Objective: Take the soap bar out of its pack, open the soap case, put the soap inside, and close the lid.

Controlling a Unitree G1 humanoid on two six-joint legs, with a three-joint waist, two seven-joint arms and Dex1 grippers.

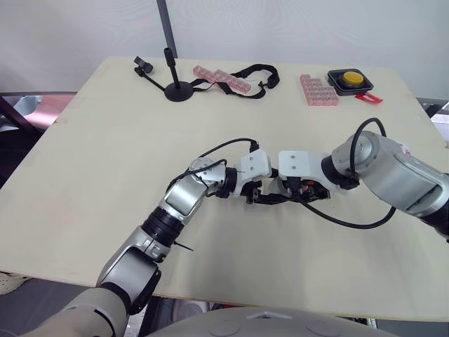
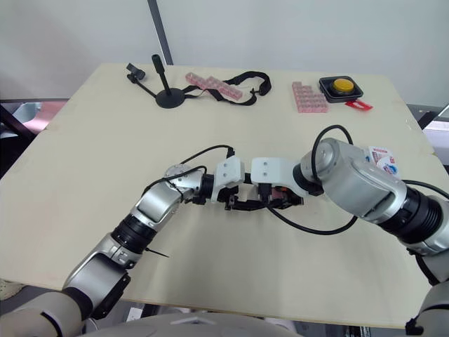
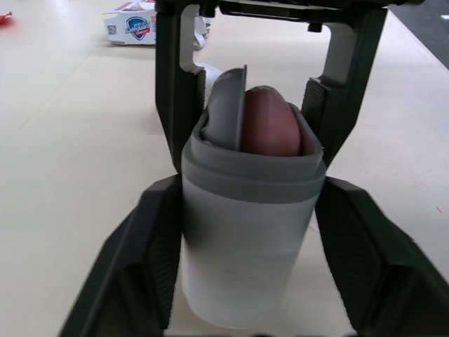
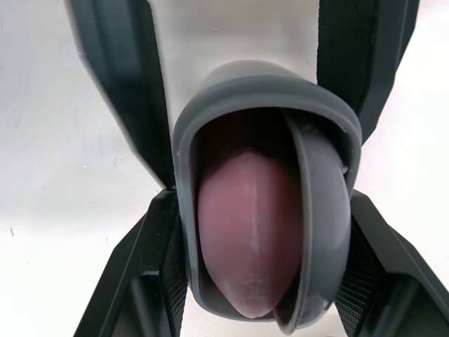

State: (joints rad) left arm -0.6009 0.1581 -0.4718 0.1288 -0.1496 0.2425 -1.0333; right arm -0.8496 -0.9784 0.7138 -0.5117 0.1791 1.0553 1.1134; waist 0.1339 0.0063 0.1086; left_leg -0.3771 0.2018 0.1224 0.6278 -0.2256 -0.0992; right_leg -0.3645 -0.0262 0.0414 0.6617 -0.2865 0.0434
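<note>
Both arms meet at mid-table (image 1: 105, 140), wrists facing each other, grippers nose to nose.

Left gripper (image 3: 249, 210): jaws pinch the soap case (image 3: 245, 232) across its pale body. The fingers (image 3: 140, 267) press against both flanks, with no gap seen on either side. The case is held upright between them, its open grey mouth pointing up toward the right gripper.

Right gripper (image 4: 263, 199): jaws closed against the grey rim end of the same case, one finger (image 4: 382, 274) tight to each side of the mouth. In the left wrist view these two black fingers bracket the rim just beyond the left fingertips.

Soap (image 4: 249, 239): reddish-brown bar, seated inside the case, its rounded end showing just at the mouth. It lies between both pairs of jaws but touches neither; only the case wall meets the fingers.

Lid (image 4: 319, 232): grey flap, ajar, standing edge-on beside the soap at one side of the opening. The mouth is not covered.

Soap pack (image 2: 382, 157): white with a blue badge, lying on the table just beyond the right forearm, well apart from the case.

Far edge of the table: yellow button box (image 1: 349, 79), two pink trays (image 1: 318, 90), a black strap (image 1: 256, 74), a black stand (image 1: 175, 88).
</note>
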